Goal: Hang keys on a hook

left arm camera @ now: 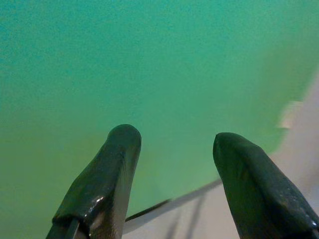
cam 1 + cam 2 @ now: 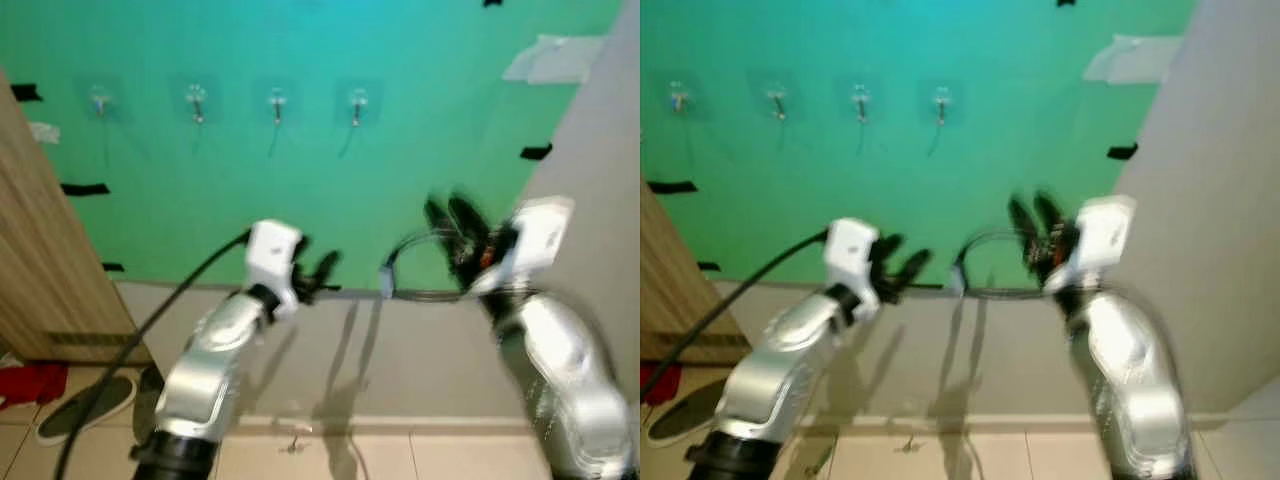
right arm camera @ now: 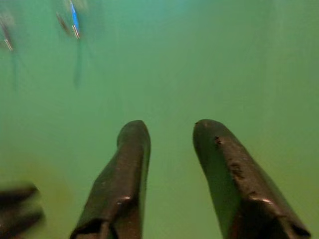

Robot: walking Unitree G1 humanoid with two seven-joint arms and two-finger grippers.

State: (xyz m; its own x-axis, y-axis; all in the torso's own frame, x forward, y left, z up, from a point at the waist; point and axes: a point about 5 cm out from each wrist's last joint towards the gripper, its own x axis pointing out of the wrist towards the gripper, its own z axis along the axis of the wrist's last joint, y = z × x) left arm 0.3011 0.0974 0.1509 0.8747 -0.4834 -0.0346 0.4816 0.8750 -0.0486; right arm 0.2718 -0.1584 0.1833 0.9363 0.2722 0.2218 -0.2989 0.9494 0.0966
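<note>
While 4 hooks (image 2: 277, 104) line the green wall (image 2: 300, 170), left claw (image 2: 318, 272) and right claw (image 2: 452, 213) gape empty below.

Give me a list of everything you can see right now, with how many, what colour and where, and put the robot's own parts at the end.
Wall hooks: four, clear with metal prongs, in a row high on the green wall.
Green wall: one, green, straight ahead.
Black tape pieces: several, black, scattered on the green wall.
Wooden panel: one, light brown, at the left.
Shoes: two, grey, on the floor at lower left.
Red item: one, red, on the floor beside the shoes; too blurred to identify.
Left gripper: one, black fingers, open, raised toward the wall.
Right gripper: one, black fingers, open, raised at the right, motion-blurred.
</note>
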